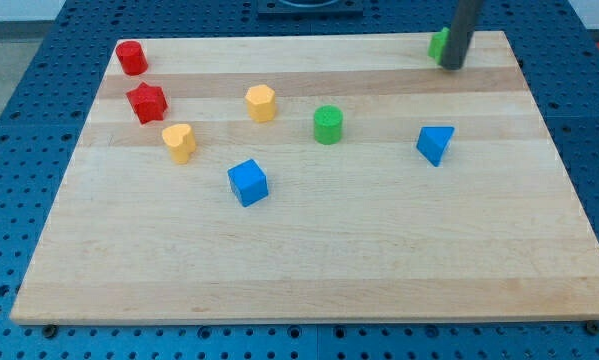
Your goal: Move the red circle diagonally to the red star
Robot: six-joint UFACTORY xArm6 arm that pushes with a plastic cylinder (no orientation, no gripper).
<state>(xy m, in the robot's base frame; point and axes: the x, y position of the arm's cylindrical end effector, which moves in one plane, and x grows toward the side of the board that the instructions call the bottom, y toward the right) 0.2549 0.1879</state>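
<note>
My tip (451, 66) apparently touches a green block (437, 44); no fingers. The red plastic circle (131, 57) waits at the red star's (147, 102) eleven o'clock.

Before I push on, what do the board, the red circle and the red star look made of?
Board: light wood, matte, with visible grain and plank stripes. Red circle and red star: probably moulded plastic, with uniform saturated colour and a slight sheen; painted wood is possible. My tip sits far off by a green block.
</note>
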